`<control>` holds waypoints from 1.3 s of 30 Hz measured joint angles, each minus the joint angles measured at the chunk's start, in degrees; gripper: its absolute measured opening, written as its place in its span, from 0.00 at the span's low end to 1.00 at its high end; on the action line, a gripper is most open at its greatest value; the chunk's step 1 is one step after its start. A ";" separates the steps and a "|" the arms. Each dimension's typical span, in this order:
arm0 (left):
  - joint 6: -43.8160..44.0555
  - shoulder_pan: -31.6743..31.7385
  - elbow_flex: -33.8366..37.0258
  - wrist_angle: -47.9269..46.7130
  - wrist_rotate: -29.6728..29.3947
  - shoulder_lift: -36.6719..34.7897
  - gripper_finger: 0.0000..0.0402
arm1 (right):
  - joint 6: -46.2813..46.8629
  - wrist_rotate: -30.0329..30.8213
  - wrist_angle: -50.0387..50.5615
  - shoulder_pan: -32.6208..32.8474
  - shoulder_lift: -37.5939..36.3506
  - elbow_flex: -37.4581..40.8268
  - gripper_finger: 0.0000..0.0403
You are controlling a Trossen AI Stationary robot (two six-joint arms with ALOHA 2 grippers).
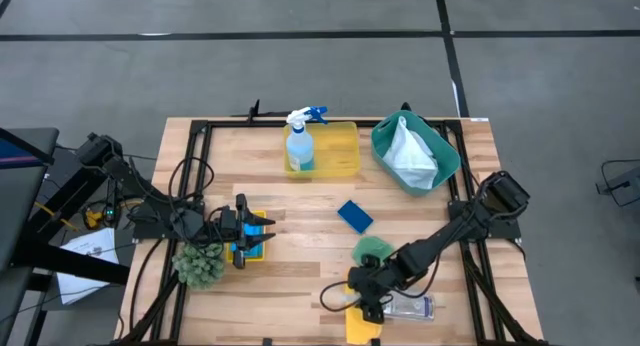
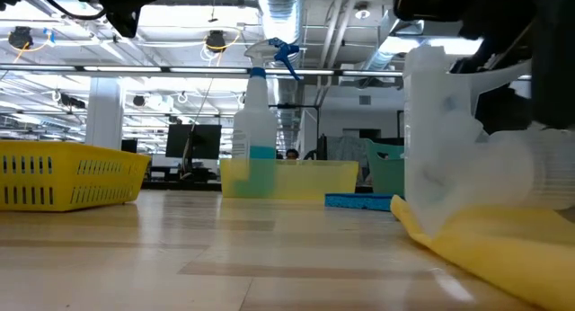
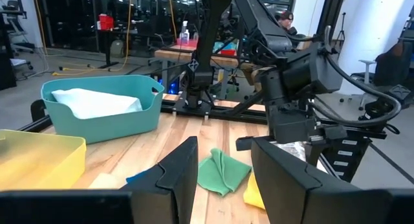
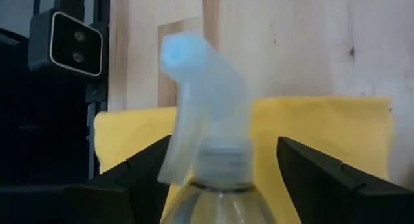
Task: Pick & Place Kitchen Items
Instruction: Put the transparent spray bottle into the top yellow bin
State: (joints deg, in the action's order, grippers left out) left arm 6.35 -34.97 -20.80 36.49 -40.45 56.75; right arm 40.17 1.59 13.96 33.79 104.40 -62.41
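On the left of the wooden worktop (image 1: 300,201), the left claw (image 1: 243,232) hovers high with its two dark fingers (image 3: 178,169) parted and nothing between them. A spiky green ball (image 1: 199,264) lies just beside it on the near side, and a small yellow tray (image 1: 252,238) sits directly under it.

Farther across the worktop from that claw stands a blue-liquid spray bottle with a white body and blue trigger (image 1: 299,141), upright inside a translucent yellow plastic tray (image 1: 340,151). A flat blue sponge (image 1: 354,216) lies on bare wood between the two claws, and a crumpled green cloth (image 1: 372,249) lies just beyond the right claw.

The right claw (image 1: 372,304) is down at the worktop's near edge, its fingers (image 4: 326,175) spread wide on either side of a clear plastic spray bottle with a pale trigger head (image 4: 207,153). Whether they press on the bottle I cannot tell; gaps show on both sides of its neck. The bottle lies on its side, partly on a flat yellow cloth (image 1: 362,326).

Well beyond the right claw, at the far right corner, a teal plastic bin (image 1: 440,166) holds a bunched white cloth (image 1: 408,151).
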 joint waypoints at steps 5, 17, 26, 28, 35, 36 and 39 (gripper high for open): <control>-0.02 0.00 0.00 0.00 0.02 0.00 0.35 | -0.30 -0.25 -0.35 -0.96 0.25 0.00 0.65; -0.04 0.01 -0.04 -0.36 0.15 -0.02 0.35 | -1.59 -7.67 -0.77 -1.40 7.47 -3.39 0.65; 0.03 0.01 -0.04 -0.48 0.03 -0.02 0.35 | -2.65 -7.66 5.28 -1.82 7.39 -5.80 0.65; 0.01 0.01 -0.04 -0.45 0.02 -0.02 0.35 | -2.35 -7.55 5.92 -1.82 7.39 -5.77 0.65; 0.02 0.00 -0.04 -0.46 0.02 -0.02 0.35 | -1.81 -7.57 7.71 -2.04 7.03 -5.77 0.65; 0.02 0.01 -0.04 -0.46 0.02 -0.02 0.35 | -1.63 -7.53 8.47 -2.04 6.88 -5.77 0.65; 0.04 0.00 -0.04 -0.46 0.02 -0.02 0.35 | -1.21 -6.84 10.43 -2.15 6.84 -5.79 0.65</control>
State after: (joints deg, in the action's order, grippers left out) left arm 6.39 -34.97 -20.84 36.03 -40.42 56.73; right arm 38.96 -5.25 24.38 31.64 111.24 -68.20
